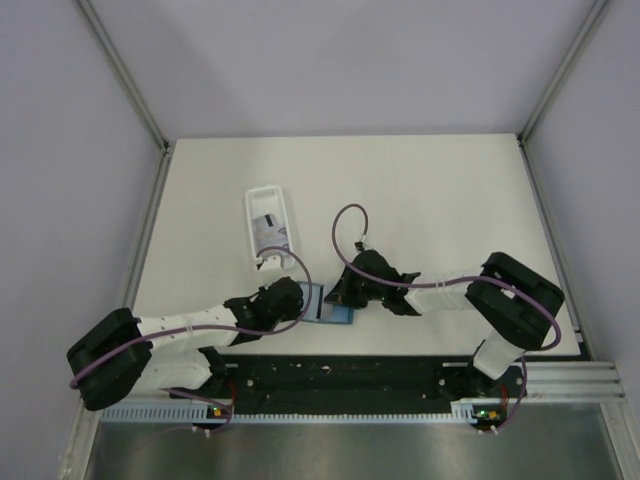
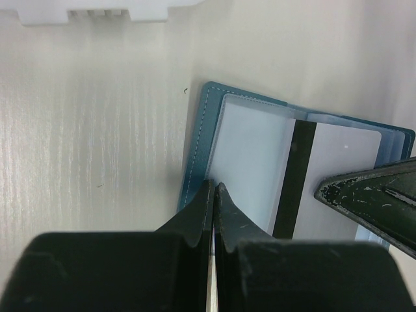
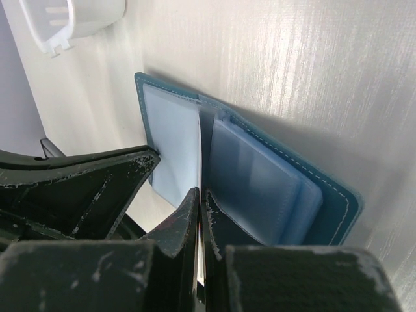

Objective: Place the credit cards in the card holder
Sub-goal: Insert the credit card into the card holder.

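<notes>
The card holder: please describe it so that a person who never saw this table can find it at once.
On the pale table, look at the near edge, this side of the long white tray, where the left arm's fingers and the right arm's fingers meet. The card holder lies open there. Only it is teal-blue, with stitched edges and clear pockets.

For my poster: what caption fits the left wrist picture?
Left tool pinches the edge of the open teal card holder; a black-striped credit card lies across its pockets.
</notes>
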Motion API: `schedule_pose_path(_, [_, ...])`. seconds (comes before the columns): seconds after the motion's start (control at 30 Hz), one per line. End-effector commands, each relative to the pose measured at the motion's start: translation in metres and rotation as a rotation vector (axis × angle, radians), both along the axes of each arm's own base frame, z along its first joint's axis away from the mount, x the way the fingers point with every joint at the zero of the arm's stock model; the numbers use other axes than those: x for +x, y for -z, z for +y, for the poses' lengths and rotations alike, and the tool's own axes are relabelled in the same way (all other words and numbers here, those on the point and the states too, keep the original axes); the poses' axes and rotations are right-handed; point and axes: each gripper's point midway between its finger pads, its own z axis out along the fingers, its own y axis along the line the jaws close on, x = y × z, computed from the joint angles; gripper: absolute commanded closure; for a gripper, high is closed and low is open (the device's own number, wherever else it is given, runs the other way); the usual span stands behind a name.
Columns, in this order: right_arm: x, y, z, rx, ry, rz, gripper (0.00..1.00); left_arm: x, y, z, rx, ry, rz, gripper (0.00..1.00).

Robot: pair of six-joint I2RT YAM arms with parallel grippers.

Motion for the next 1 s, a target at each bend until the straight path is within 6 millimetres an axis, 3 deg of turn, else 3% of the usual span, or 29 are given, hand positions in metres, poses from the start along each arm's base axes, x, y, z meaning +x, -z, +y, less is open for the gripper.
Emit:
schedule_pose_path(0.0, [-0.006,0.012,0.000,-0.008,0.004,0.014,1.00,-0.029,0.030,0.020,0.089,0.039,0.127,1.00])
schedule_pose_path(0.2, [-0.007,0.019,-0.006,-0.015,0.035,0.034,1.00,-0.031,0.029,0.021,0.078,0.040,0.133,1.00])
schedule_pose_path(0.57, [-0.005,0.026,0.005,0.026,0.036,0.053,1.00,-0.035,0.030,0.017,0.060,0.050,0.150,1.00])
schedule_pose_path(0.9, [-0.007,0.029,0.003,0.018,0.026,0.058,1.00,-0.029,0.022,0.018,0.074,0.031,0.128,1.00])
schedule_pose_path(0.97, [-0.009,0.031,0.003,0.015,0.022,0.062,1.00,-0.025,0.016,0.019,0.076,0.019,0.113,0.88])
